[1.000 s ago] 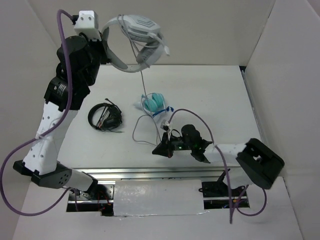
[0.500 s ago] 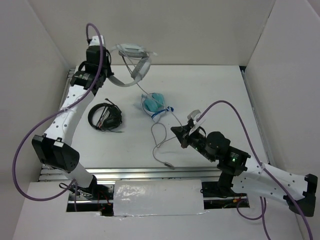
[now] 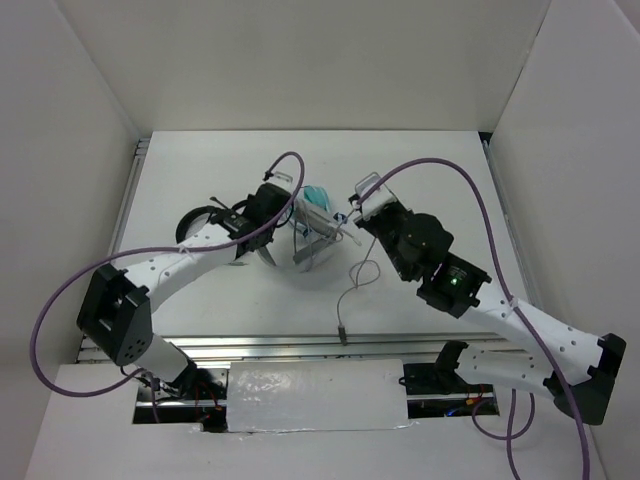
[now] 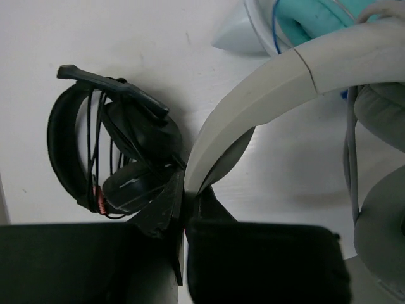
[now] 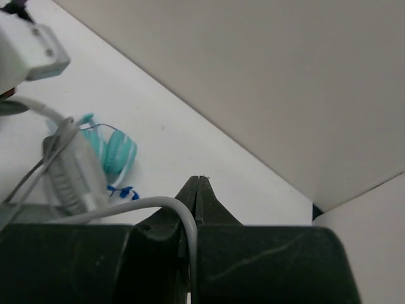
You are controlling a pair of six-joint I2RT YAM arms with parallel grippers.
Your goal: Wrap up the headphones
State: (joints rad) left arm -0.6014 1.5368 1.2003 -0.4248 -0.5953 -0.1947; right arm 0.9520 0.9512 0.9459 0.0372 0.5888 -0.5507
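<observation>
The white headphones (image 3: 305,245) are at the table's middle, close in front of the teal headphones (image 3: 318,200). My left gripper (image 3: 265,243) is shut on their wide headband (image 4: 266,95); the grey earcups (image 4: 380,114) show at the right of the left wrist view. My right gripper (image 3: 352,222) is just right of them and is shut on the thin grey cable (image 5: 158,206), which bends out of the closed jaws. The rest of the cable (image 3: 352,285) loops down the table to its plug (image 3: 342,332). The headphones (image 5: 69,171) also show in the right wrist view.
The black coiled headset (image 3: 200,222) lies left of the headphones, partly under my left arm, and shows in the left wrist view (image 4: 126,158). The teal headphones (image 4: 310,19) touch or nearly touch the white ones. White walls enclose the table on three sides.
My left arm has brought the headphones from the back left to the table's middle. My right gripper has moved back and up with the cable, close to the headphones.
</observation>
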